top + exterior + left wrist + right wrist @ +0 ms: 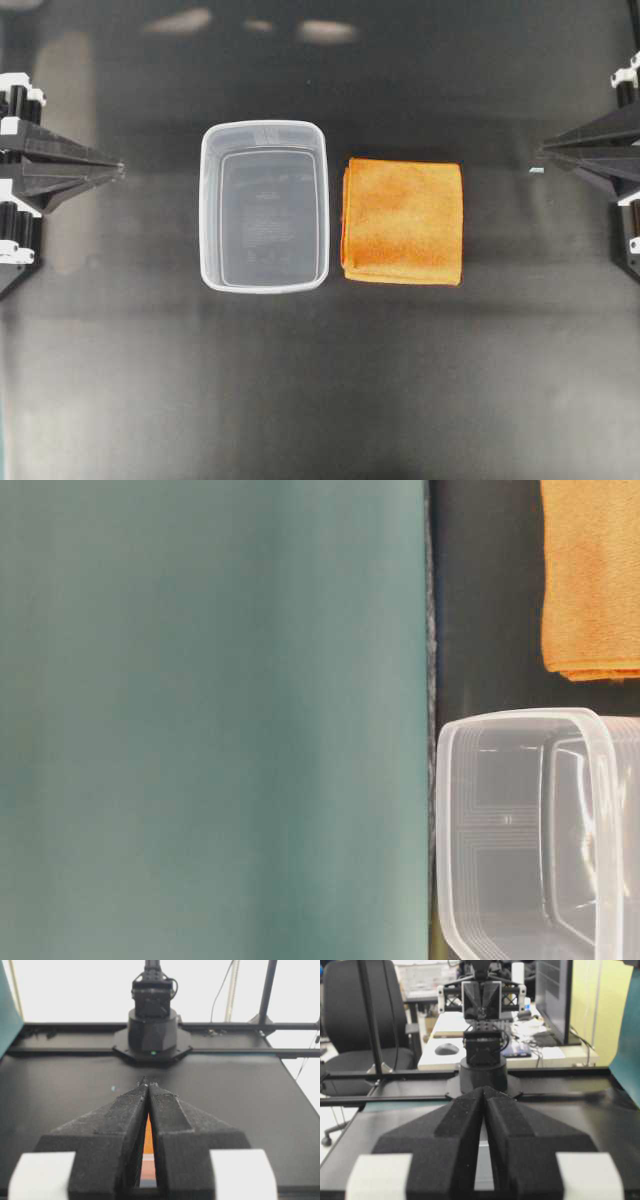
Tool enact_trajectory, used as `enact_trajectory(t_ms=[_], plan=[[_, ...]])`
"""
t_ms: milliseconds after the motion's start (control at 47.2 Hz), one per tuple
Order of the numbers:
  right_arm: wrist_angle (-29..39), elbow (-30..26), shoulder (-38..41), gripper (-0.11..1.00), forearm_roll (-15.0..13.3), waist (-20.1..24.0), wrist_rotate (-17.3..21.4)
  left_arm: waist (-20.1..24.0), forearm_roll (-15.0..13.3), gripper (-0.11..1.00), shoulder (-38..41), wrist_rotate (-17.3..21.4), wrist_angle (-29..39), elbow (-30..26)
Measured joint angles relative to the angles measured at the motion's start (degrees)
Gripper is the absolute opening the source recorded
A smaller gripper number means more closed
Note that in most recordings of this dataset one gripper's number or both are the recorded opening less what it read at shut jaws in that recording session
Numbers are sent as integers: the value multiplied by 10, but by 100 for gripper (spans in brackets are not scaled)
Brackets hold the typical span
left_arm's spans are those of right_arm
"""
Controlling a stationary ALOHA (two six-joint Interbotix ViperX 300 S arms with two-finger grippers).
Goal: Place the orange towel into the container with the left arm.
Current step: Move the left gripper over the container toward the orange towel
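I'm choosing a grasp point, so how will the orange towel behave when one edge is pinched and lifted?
The orange towel looks like soft folded cloth, so it would probably droop rather than stay flat. Stacked layers show at its edge in the table-level view, so pinching one layer may unfold it. It lies flat beside the container, unlikely to roll or tip.

I see the orange towel (403, 221), mottled lighter and darker in patches, lying on my matte black table (320, 400). The container (264, 206) is clear, milky-white at its rim. Both my grippers, left (118, 170) and right (540, 152), are black with white clips, and a teal wall (210, 720) fills most of the table-level view.
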Motion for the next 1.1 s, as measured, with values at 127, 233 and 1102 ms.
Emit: enact_trajectory(t_ms=[127,233,1102], plan=[[13,3,0,0,4,-1,6,-9,18,0,33,-13,42,-34],[52,5,1,0,8,-3,17,-12,20,0,81,-10,104,-90],[190,5,-57,76,9,0,32,-18,21,35,450,18,446,-465]])
